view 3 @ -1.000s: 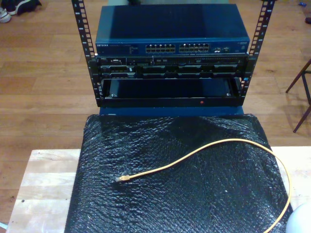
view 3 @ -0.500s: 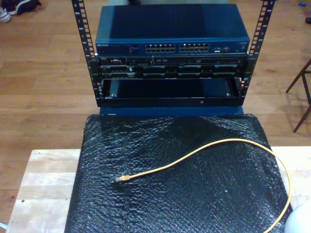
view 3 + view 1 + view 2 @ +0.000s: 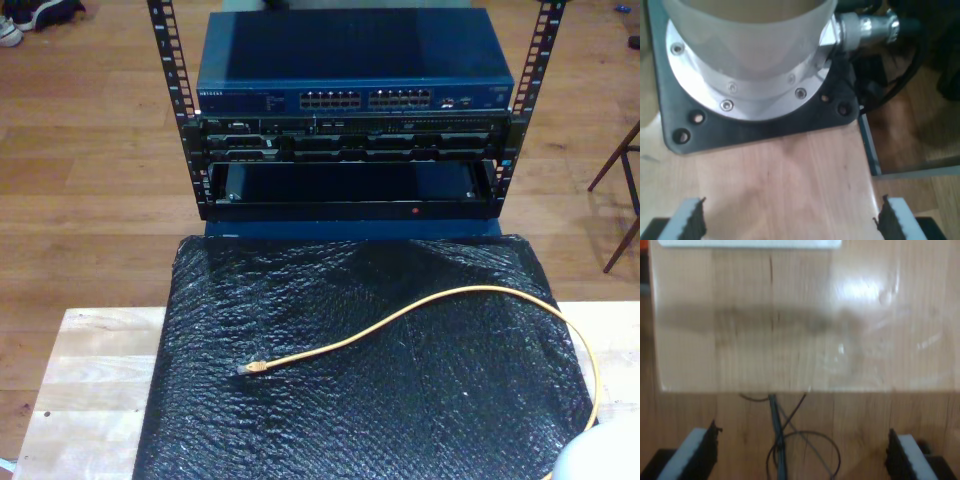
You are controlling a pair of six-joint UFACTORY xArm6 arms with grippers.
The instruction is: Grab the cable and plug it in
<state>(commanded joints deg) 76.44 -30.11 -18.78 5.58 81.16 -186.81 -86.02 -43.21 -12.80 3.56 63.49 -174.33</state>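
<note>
Cable [image 3: 420, 310] lies loose on the black mat [image 3: 300, 420], its plug [image 3: 250, 368] well short of the rack switch [image 3: 355, 90]. My first gripper [image 3: 790, 220] and my second gripper [image 3: 802, 455] hang spread, holding nothing, over bare wood.

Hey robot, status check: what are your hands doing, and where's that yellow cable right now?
First hand and second hand open, holding nothing. Cable loose on black mat, unplugged. Path to switch unobstructed.

The white rounded arm part [image 3: 600, 455] at the exterior view's lower right corner now reaches further into the picture than before
</note>
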